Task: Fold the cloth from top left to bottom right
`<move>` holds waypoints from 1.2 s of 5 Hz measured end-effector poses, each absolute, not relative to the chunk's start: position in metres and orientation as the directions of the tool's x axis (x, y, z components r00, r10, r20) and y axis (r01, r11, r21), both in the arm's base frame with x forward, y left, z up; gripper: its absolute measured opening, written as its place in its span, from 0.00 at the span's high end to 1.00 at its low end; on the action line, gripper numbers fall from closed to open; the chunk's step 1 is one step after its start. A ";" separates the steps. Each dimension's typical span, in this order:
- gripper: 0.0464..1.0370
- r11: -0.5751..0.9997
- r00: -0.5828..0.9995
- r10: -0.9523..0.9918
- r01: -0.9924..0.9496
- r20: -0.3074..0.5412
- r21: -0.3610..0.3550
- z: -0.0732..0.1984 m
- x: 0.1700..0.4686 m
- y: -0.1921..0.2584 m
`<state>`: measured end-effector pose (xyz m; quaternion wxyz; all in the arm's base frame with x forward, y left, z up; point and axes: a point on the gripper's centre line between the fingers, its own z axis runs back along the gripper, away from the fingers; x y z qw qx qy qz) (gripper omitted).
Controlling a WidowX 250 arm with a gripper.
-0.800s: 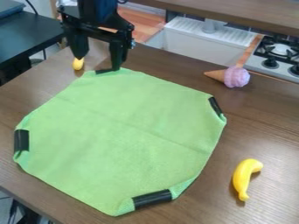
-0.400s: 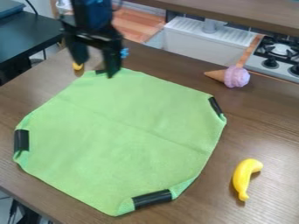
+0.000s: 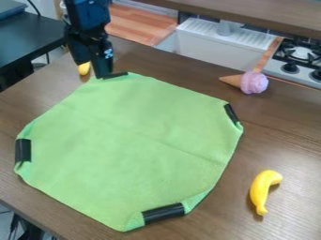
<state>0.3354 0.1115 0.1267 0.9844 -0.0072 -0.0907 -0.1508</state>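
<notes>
Camera view: hand (image 3: 91, 71) spread wide, at upper-left corner of green cloth (image 3: 134, 145).

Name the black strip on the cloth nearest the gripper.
The top strip, at the upper corner of the cloth: the gripper hangs beside it. The right strip, bottom strip and left strip lie well away.

Banana (image 3: 264, 190) right of cloth (image 3: 134, 145)
</notes>
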 end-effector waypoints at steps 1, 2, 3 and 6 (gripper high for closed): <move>0.04 0.907 0.884 -0.417 0.418 0.211 0.039 0.122 0.354 0.118; 0.04 0.866 0.831 -0.500 0.488 0.245 0.112 0.114 0.370 0.120; 0.04 0.833 0.789 -0.552 0.532 0.270 0.152 0.110 0.389 0.118; 0.04 0.837 0.800 -0.547 0.518 0.246 0.175 0.088 0.432 0.138</move>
